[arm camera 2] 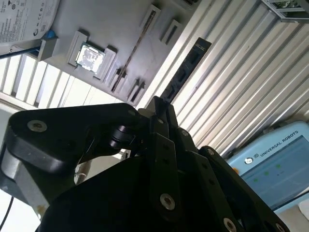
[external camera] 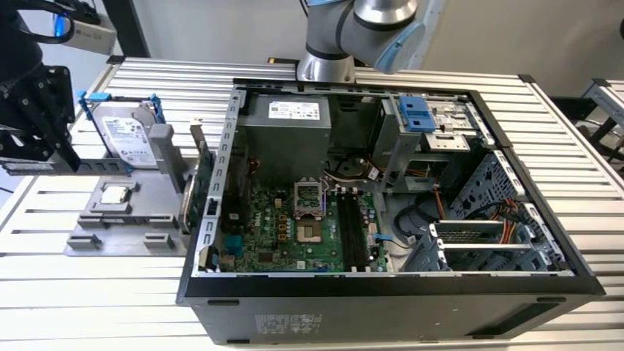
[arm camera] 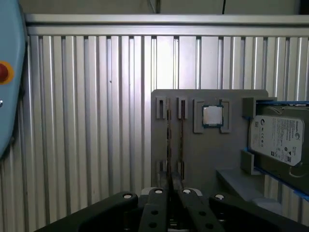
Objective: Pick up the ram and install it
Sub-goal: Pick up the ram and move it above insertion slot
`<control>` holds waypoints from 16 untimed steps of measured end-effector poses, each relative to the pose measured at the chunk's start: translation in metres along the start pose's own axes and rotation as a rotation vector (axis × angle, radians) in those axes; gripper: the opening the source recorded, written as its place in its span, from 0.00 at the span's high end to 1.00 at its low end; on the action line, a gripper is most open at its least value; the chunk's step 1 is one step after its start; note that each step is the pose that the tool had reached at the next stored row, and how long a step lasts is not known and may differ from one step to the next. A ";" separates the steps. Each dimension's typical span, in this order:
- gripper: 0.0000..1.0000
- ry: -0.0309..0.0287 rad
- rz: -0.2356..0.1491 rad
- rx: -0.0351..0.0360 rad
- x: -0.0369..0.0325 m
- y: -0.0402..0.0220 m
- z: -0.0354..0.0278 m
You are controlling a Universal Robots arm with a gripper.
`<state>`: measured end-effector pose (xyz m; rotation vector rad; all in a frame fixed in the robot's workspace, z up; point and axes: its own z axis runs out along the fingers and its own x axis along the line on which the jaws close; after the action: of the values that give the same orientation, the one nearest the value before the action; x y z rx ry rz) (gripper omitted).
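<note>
My black gripper [external camera: 44,155] is at the exterior view's far left, shut on the ram [external camera: 98,167]. The ram is a thin dark stick held level in the air, reaching toward the grey fixture [external camera: 107,234]. In the second wrist view the ram [arm camera 2: 186,72] sticks out past the closed gripper [arm camera 2: 159,108], with its row of chips over the slatted table. In the first wrist view the ram [arm camera: 169,145] shows edge-on above the gripper [arm camera: 170,194], lined up with the fixture's slots. The open computer case [external camera: 507,157] shows its motherboard memory slots [external camera: 356,234].
On the fixture lie a processor chip [external camera: 115,194] and a blue-framed hard drive [external camera: 127,135]. A green expansion card [external camera: 200,183] stands beside the case wall. Another thin stick [arm camera 2: 137,46] sits in a fixture slot. A blue pendant [arm camera 2: 275,164] lies nearby, and the arm base [external camera: 326,66] stands behind the case.
</note>
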<state>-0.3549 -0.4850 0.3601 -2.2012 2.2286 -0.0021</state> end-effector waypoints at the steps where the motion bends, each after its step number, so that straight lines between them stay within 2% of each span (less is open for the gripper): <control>1: 1.00 0.0001 0.000 -0.0001 0.0000 0.0000 -0.0001; 3: 1.00 0.0004 0.000 -0.0004 0.0000 0.0000 -0.0009; 11: 1.00 0.0002 0.000 -0.0002 -0.0001 -0.0001 -0.0219; 16: 1.00 0.0000 0.000 0.0000 -0.0001 -0.0004 -0.0230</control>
<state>-0.3547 -0.4850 0.3831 -2.2013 2.2284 -0.0021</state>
